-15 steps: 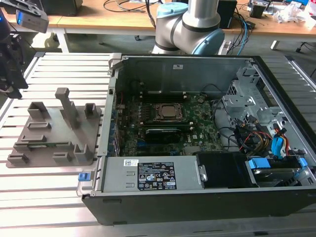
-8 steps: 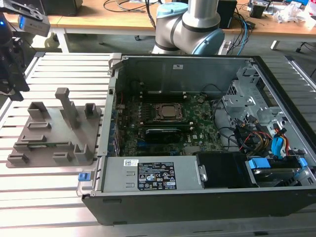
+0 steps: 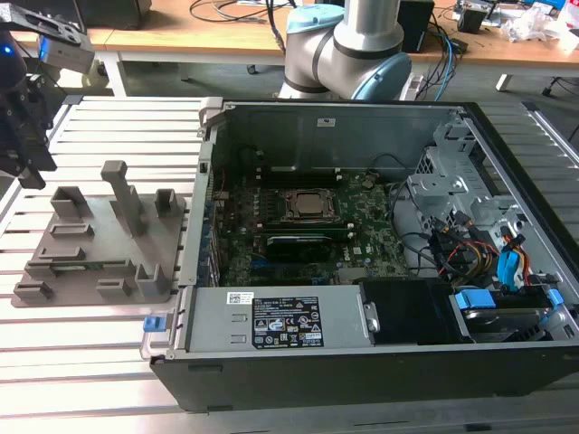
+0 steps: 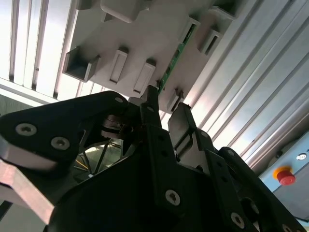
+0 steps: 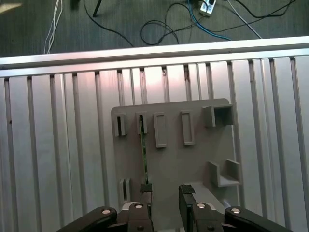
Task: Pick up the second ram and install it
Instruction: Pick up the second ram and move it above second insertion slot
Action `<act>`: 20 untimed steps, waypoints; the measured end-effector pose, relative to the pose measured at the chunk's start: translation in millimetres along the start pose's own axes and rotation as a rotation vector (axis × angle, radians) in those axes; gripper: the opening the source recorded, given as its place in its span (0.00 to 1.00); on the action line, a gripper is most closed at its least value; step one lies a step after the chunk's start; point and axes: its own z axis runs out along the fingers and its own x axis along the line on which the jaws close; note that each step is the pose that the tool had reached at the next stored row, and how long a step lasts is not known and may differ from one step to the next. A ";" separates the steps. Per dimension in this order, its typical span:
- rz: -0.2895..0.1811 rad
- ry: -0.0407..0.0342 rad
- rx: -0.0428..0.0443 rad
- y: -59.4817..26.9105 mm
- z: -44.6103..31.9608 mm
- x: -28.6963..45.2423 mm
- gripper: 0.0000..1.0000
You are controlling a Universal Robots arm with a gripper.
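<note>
Nearest us in the first wrist view, the gripper [image 5: 165,189] hangs empty, fingers apart, above the fixture tray [image 5: 193,164], whose slots keep the second ram [image 5: 143,154] standing on edge for pinching. Our second wrist view shows the ram [image 4: 176,55] likewise upright in the tray. From the exterior view, we point downward over the tray [image 3: 99,240].

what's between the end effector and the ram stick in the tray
Nothing. In the first wrist view the open end effector has its left finger right at the end of the ram stick, no bare grey tray showing between.
</note>
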 end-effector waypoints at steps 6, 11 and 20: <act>0.000 0.0000 0.0000 -0.4 8.0 0.1 0.36; 0.000 0.0000 0.0000 -0.6 14.1 0.2 0.36; 0.000 0.0000 -0.0001 -1.3 30.7 0.5 0.36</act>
